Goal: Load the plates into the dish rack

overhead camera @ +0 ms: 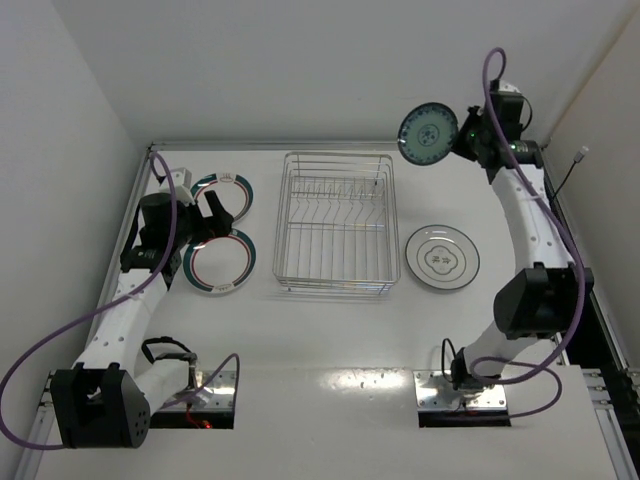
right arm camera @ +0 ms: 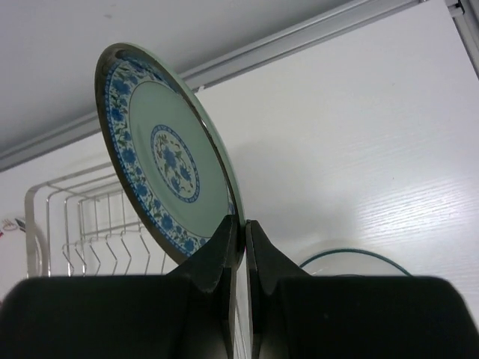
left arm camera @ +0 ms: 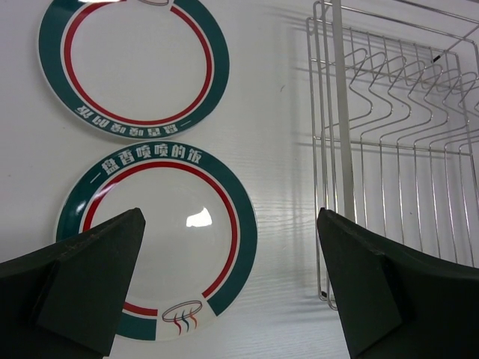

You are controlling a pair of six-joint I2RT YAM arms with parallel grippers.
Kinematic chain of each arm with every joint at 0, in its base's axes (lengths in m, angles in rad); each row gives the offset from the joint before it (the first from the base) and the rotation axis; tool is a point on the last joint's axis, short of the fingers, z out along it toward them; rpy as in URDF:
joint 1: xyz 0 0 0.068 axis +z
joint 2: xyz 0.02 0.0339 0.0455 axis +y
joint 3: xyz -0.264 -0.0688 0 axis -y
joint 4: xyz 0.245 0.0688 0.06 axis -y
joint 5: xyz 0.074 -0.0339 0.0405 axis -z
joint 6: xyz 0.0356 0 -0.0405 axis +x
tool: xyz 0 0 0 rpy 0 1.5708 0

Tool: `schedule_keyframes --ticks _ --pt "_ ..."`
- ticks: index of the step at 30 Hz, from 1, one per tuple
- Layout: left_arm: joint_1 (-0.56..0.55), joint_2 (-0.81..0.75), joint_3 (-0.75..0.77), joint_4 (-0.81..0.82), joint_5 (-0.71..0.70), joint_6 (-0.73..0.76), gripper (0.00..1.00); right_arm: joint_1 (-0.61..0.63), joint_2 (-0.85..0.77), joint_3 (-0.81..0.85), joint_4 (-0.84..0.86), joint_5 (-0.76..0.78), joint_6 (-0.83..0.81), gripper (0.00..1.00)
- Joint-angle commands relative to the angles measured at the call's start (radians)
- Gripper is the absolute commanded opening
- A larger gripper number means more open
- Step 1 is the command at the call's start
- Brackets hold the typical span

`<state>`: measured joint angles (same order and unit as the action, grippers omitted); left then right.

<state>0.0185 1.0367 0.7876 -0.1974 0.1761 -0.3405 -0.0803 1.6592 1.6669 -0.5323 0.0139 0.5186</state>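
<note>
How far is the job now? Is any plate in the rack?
Done: nothing, the rack holds no plate. In hand: the shut right tool grips the blue plate by its rim. Left: that plate, two teal-rimmed plates under the open left tool, and the white plate beside the rack.

Left hand (left arm camera: 230,224) wide open, low — right hand (right arm camera: 241,228) pinched shut, aloft.

Dish rack (overhead camera: 337,222) mid surface (overhead camera: 330,330); two plates left of it, far left plate (overhead camera: 236,185) behind near left plate (overhead camera: 222,266); right plate (overhead camera: 442,257) right of rack; raised plate (overhead camera: 428,133) on edge in right end effector (overhead camera: 460,137), above rack's far right corner
</note>
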Motion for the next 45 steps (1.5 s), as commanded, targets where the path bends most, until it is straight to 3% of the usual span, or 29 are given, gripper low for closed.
schedule_keyframes --ticks 1,7,10,21,35,45 --pt "-0.008 0.0 0.021 0.015 0.006 0.011 1.0 0.108 -0.032 -0.033 0.008 0.193 -0.041 0.0" --pt "-0.008 -0.009 0.021 0.015 -0.003 0.011 1.0 0.296 -0.041 -0.052 -0.044 0.414 -0.054 0.0" --pt "-0.008 -0.009 0.021 0.015 -0.003 0.011 1.0 0.387 -0.073 -0.076 -0.026 0.596 -0.054 0.0" --pt "-0.008 -0.009 0.021 0.015 -0.003 0.011 1.0 0.528 0.042 -0.018 -0.124 0.931 -0.012 0.0" --pt "-0.008 -0.009 0.021 0.015 -0.003 0.011 1.0 0.608 0.224 0.105 -0.262 0.951 0.052 0.0" --pt "-0.008 -0.009 0.021 0.015 -0.003 0.011 1.0 0.617 0.267 0.114 -0.294 0.991 0.072 0.0"
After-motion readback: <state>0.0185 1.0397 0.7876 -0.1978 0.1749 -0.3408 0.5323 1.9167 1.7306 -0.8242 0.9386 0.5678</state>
